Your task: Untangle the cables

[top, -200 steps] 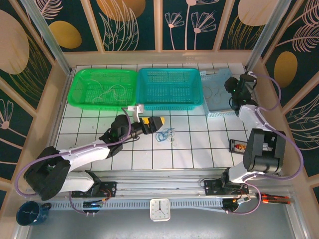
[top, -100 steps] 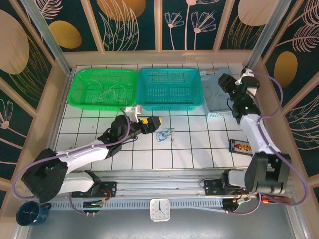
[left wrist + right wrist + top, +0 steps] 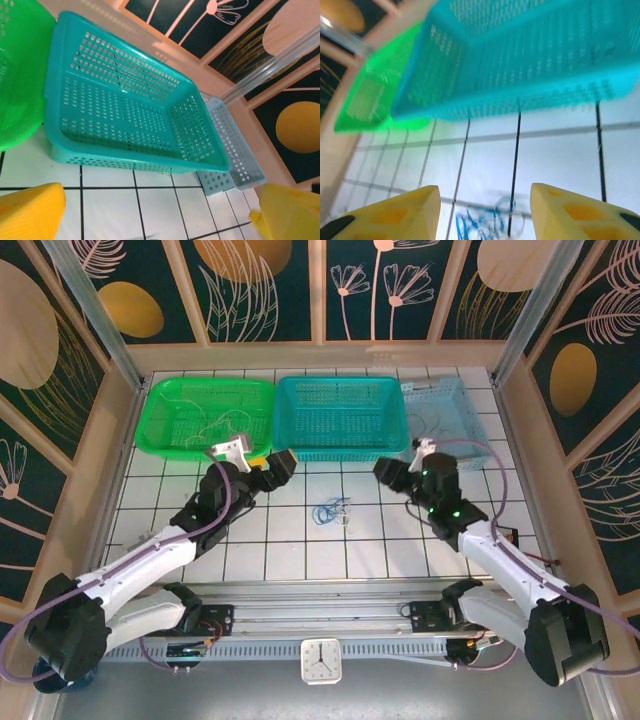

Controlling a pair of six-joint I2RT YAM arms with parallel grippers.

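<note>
Mid-table on the white tiles (image 3: 300, 560): blue cable tangle (image 3: 332, 512), loosely looped, long axis roughly 9 to 3 o'clock, touched by neither arm. At its 2 o'clock, right gripper (image 3: 392, 473), fingers parted on nothing, aimed toward 9 o'clock; swung in here from over the pale blue basket (image 3: 465, 410) a second ago. At the tangle's 10 o'clock, left gripper (image 3: 268, 467), spread fully wide and empty, drawn back from just beside the tangle. Farther off, along the far edge: green basket (image 3: 160, 410) at 11 o'clock holding cream wires (image 3: 225, 425); teal basket (image 3: 340, 415) at 12; pale blue basket at 1 o'clock with thin wires (image 3: 427, 425) curled inside. Tangle unmoved since.
</note>
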